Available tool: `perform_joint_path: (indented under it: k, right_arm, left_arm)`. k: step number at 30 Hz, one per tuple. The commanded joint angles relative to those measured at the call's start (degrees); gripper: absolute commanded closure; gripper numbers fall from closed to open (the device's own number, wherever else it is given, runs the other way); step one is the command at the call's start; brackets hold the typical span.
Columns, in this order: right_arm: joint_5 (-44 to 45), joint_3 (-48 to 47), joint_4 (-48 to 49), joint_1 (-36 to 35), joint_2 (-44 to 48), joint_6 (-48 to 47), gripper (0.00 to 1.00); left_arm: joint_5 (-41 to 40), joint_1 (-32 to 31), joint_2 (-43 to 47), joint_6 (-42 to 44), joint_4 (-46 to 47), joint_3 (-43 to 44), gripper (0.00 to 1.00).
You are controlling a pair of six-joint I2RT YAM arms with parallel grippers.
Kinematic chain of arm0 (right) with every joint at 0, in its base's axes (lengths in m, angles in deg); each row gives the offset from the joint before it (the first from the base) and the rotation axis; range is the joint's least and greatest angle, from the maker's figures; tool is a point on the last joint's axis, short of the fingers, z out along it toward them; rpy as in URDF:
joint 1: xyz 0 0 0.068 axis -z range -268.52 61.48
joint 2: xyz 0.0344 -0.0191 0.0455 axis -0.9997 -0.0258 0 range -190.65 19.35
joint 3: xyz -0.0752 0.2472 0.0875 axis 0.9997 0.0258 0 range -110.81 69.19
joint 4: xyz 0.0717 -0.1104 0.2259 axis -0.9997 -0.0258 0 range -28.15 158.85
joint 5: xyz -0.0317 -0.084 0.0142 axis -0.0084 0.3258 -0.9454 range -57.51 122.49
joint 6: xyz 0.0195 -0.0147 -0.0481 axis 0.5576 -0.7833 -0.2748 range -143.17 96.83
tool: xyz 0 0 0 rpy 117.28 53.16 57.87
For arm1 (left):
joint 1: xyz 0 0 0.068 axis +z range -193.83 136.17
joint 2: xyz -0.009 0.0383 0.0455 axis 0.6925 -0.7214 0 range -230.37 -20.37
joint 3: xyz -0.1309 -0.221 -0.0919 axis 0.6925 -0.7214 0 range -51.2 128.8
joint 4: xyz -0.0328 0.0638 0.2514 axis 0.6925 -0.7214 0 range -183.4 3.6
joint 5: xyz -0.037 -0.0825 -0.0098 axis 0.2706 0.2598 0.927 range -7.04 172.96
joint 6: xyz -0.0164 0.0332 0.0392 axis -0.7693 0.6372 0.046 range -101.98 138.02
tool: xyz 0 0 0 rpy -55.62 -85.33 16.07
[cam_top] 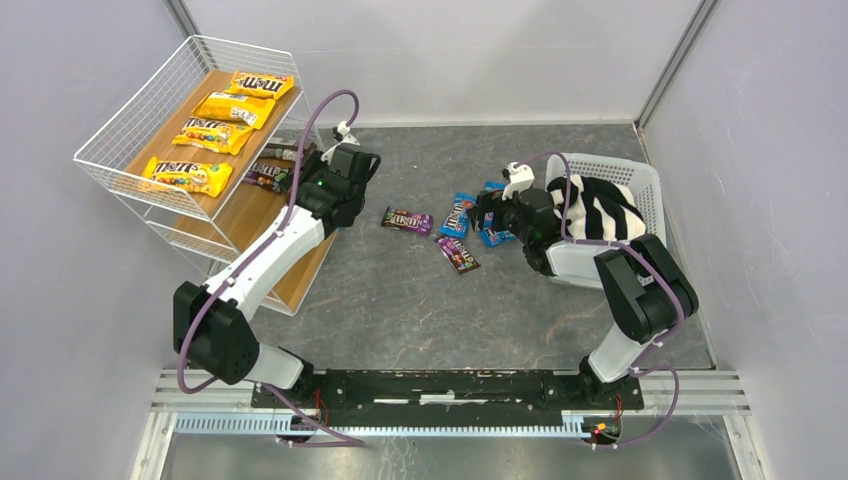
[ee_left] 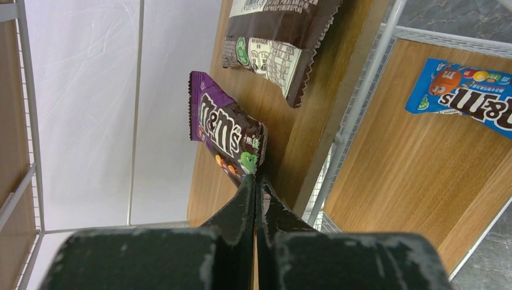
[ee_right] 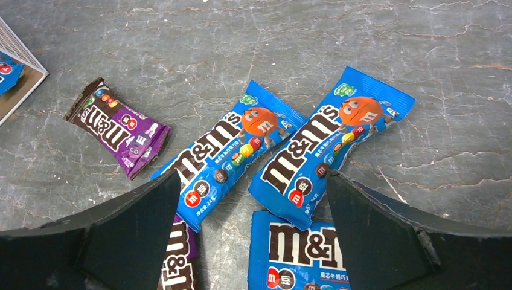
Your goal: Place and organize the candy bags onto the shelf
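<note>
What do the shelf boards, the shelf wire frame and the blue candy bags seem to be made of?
Shelf boards: light wood or wood-look laminate, matte, grain visible. Wire frame: probably white-coated metal, thin rods. Blue candy bags: glossy plastic film, crinkled, reflecting light.

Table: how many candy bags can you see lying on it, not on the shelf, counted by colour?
Blue bags: 3
Purple bags: 2
Total: 5
</note>
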Motion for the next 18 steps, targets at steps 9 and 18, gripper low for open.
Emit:
perform_joint_path:
  k: [9,18]
  right_arm:
    - [-0.89,-2.21,1.64,-0.09,-0.73,0.60,0.02]
    - [-1.13,-2.47,1.55,-0.05,-0.81,0.29,0.02]
  left_arm:
    - [1.82,0.39,1.45,4.83,4.78,-0.57,0.96]
    - [3.57,0.23,4.20,2.17,3.03,0.67,0.56]
